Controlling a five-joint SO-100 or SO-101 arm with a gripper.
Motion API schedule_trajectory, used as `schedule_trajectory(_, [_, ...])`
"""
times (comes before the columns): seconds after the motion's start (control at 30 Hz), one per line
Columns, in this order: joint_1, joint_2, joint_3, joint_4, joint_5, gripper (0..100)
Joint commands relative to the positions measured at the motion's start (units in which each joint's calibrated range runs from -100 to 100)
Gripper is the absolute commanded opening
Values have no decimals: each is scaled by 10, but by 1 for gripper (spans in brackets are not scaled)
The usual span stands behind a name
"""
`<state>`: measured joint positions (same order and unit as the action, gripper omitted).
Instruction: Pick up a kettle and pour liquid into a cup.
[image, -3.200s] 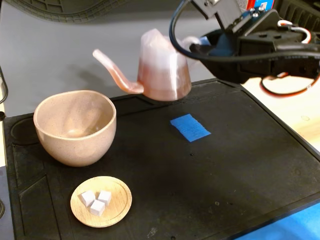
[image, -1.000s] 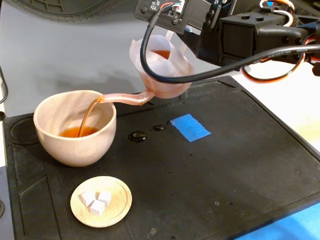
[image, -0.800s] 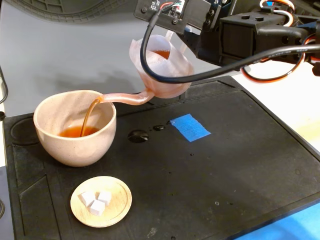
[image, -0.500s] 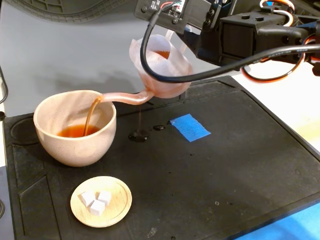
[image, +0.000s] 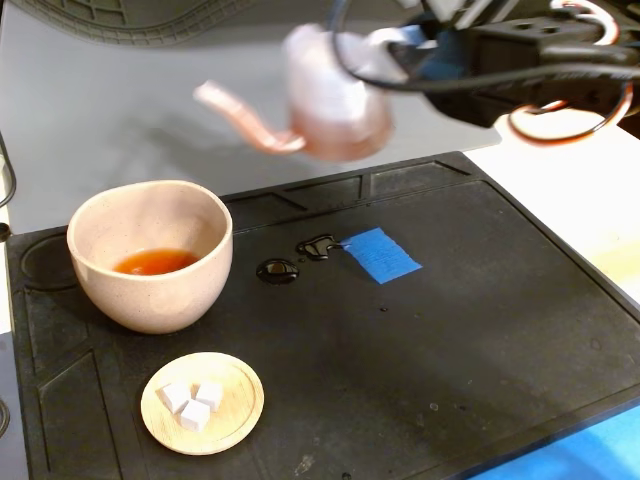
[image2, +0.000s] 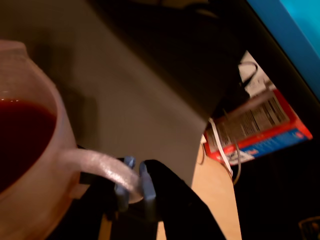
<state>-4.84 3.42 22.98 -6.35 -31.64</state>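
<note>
Black matting (image: 470, 330) covers most of the tabletop, with pale grey surface behind it and a strip of light wood at the right of the fixed view. I hold the kettle (image: 330, 95) in the air above the mat's far edge, roughly upright, its spout (image: 240, 118) pointing left and well clear of the cup (image: 150, 255); it is blurred there, so I cannot judge its tilt closely. My pincer (image2: 134, 184) is closed on the kettle's loop handle (image2: 102, 167), the two fingers (image2: 148, 187) pressed to either side of it in the wrist view, where dark red liquid (image2: 22, 137) shows inside the kettle's open top. The cup stands on the mat's left side with a shallow pool of orange liquid at its bottom. Two small wet puddles (image: 295, 258) lie on the mat between the cup and a blue tape patch (image: 380, 253). Near the front sits a wooden dish (image: 202, 402) holding white cubes (image: 192, 403).
</note>
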Motion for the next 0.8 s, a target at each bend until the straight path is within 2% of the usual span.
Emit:
schedule_trajectory(0.0, [12, -10, -27, 2, -37, 1])
schedule_trajectory(0.4, [19, -5, 112, -7, -39, 1])
schedule_trajectory(0.47, [19, 20, 110, -9, -39, 1])
schedule_trajectory(0.57, [19, 55, 116, -82, -39, 1])
schedule_trajectory(0.77, [19, 94, 108, -87, -39, 1])
